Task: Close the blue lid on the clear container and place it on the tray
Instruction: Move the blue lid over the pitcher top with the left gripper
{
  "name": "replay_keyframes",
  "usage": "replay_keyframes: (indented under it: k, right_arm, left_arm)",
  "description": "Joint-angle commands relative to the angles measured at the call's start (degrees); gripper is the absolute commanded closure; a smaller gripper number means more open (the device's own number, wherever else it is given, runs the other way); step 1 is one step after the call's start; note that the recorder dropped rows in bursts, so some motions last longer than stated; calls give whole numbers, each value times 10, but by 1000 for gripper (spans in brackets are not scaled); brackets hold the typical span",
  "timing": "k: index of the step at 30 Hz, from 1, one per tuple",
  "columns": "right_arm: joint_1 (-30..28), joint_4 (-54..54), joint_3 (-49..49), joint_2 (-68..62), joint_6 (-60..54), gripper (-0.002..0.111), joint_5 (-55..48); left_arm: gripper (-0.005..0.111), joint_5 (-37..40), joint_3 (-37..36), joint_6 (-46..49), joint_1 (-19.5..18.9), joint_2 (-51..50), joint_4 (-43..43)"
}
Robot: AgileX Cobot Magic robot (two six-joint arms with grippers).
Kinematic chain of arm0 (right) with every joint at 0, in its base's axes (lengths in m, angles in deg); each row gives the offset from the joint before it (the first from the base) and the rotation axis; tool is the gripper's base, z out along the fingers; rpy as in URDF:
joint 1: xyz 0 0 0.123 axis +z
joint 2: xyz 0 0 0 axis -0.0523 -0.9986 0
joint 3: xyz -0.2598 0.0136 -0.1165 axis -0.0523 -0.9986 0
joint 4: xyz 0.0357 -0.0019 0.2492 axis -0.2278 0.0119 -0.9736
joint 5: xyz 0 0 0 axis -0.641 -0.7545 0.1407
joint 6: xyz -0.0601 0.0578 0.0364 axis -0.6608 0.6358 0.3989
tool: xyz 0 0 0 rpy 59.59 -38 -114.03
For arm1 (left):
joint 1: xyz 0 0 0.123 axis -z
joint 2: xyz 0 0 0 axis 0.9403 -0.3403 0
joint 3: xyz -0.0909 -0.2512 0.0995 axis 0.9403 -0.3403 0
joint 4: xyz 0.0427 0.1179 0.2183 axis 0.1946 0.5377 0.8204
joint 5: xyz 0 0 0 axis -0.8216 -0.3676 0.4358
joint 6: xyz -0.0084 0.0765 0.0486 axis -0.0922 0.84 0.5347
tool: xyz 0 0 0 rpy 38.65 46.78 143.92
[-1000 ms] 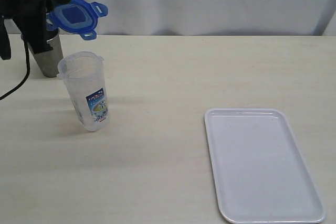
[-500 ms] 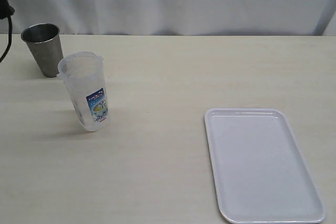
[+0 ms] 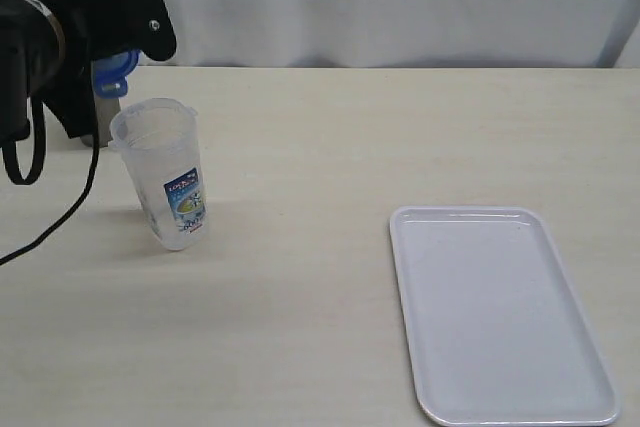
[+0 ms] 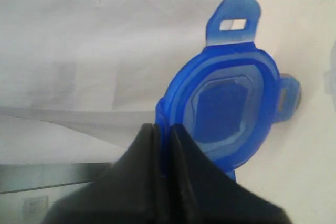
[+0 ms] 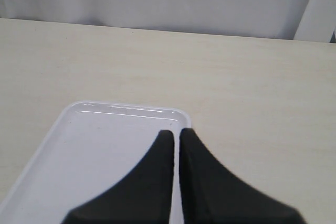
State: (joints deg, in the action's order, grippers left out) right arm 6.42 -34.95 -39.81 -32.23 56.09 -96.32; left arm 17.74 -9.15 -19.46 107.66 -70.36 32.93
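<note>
The clear container [image 3: 168, 175] stands upright and uncovered on the left of the table, its printed label facing forward. My left gripper [image 4: 161, 129] is shut on the edge of the blue lid [image 4: 231, 98]. In the exterior view only a piece of the blue lid [image 3: 113, 71] shows under the black left arm [image 3: 90, 17], just behind and above the container's rim, apart from it. The white tray [image 3: 500, 317] lies flat at the right front. My right gripper [image 5: 176, 132] is held shut and empty short of the tray [image 5: 94, 145]; it is outside the exterior view.
A grey metal cup [image 3: 103, 113] stands behind the container, nearly all hidden by the left arm. A black cable [image 3: 60, 217] trails from that arm across the table's left edge. A white curtain closes off the back.
The left arm carried the lid up and out of the exterior view, then came back lower; the lid now sits close behind the container's rim. Container, tray and right gripper have not moved.
</note>
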Motion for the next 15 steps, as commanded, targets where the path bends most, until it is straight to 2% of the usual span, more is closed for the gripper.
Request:
replay_keyframes:
  k: [1,9,15]
  right_arm:
    - [1,1,-1,3,-2,104,1]
    - [1,1,-1,3,-2,104,1]
    - [1,1,-1,3,-2,104,1]
  left_arm:
    - [107,5,-5,2,5,1,-37]
    - [107,-55,-6,2,5,1,-91]
    - [107,-46,-6,4,5,1,-92]
